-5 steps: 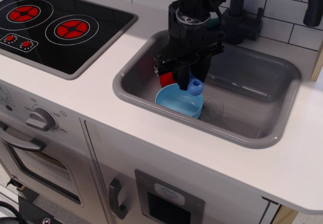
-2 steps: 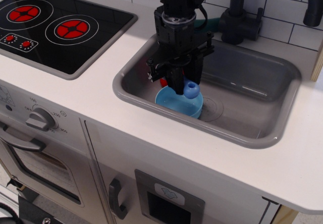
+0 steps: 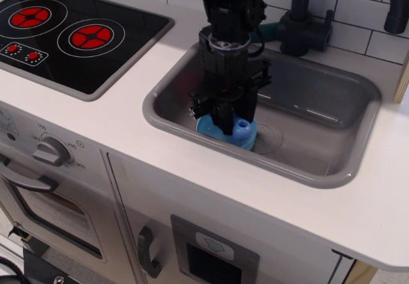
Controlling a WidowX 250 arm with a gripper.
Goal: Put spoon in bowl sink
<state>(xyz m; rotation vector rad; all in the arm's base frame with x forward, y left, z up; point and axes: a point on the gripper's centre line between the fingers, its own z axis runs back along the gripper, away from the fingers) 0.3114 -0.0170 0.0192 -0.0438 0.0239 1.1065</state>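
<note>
No readable text; tiny marks around oven knob [image 3: 52,150] illegible.

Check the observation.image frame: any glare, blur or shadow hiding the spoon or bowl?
observation.image: sharp throughout, no motion blur; soft even light, only faint sheen on the sink wall and the black hob; the gripper blocks most of the bowl, leaving a rim crescent; the spoon shows only its holed handle end; the fingers are dark against the light blue bowl, but their state is unreadable.
</note>
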